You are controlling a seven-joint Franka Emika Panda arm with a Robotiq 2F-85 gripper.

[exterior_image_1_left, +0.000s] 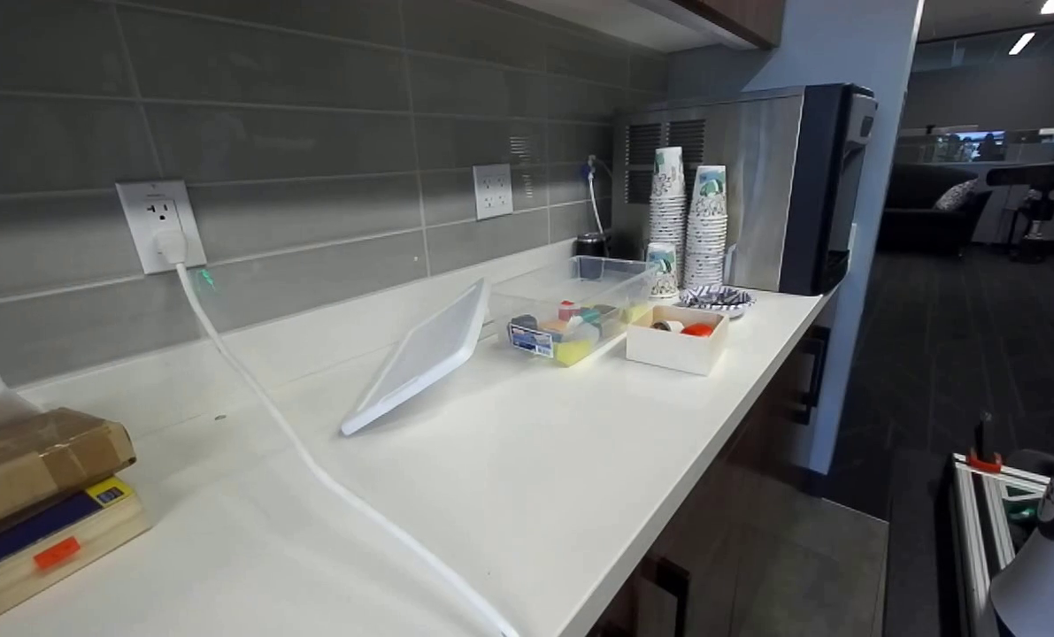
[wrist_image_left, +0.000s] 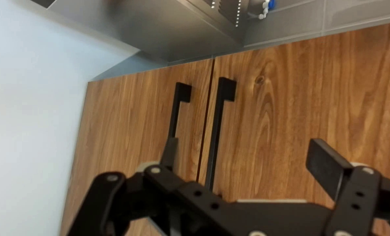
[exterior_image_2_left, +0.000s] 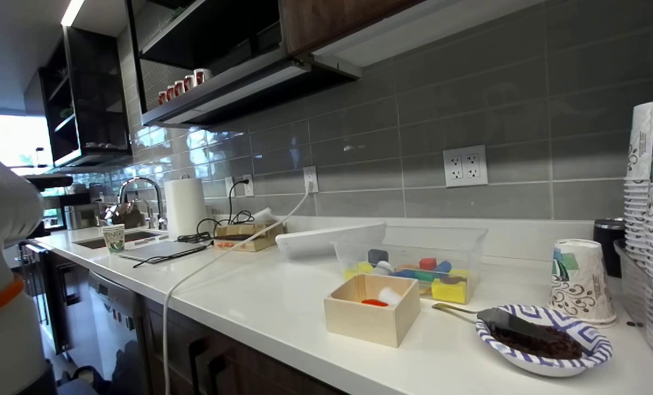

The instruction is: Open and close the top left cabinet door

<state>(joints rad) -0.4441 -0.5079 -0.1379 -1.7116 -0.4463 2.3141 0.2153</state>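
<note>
- Cups (exterior_image_1_left: 706,248) rise in tall stacks beside the steel machine (exterior_image_1_left: 765,195) in an exterior view, with a corner of the upper cabinet (exterior_image_1_left: 748,18) overhead. Only a bit of my arm (exterior_image_1_left: 1044,566) shows. Should I dip too low while pulling, I could topple them.
- White cord (exterior_image_2_left: 165,345) droops over the edge of the counter (exterior_image_2_left: 271,310) in an exterior view (tethers and moving arms get along badly). A wide backward swing might snag it. My hand is out of frame in both exterior views.
- The wrist view, upside down I judge from the machine at its top, has my likely target: the closed wooden door (wrist_image_left: 293,108) on the picture's right. Its black handle (wrist_image_left: 216,134) lies off-centre, nearer one finger (wrist_image_left: 169,152) than its mate. That finger overlaps the neighbouring handle (wrist_image_left: 175,114) in view, so closing from here could hook the wrong pull or jam a tip between the two.
- My gripper (wrist_image_left: 244,141) is spread wide and grips nothing. The target's handle lines up with its gap; whether either tip touches anything, I cannot tell.
</note>
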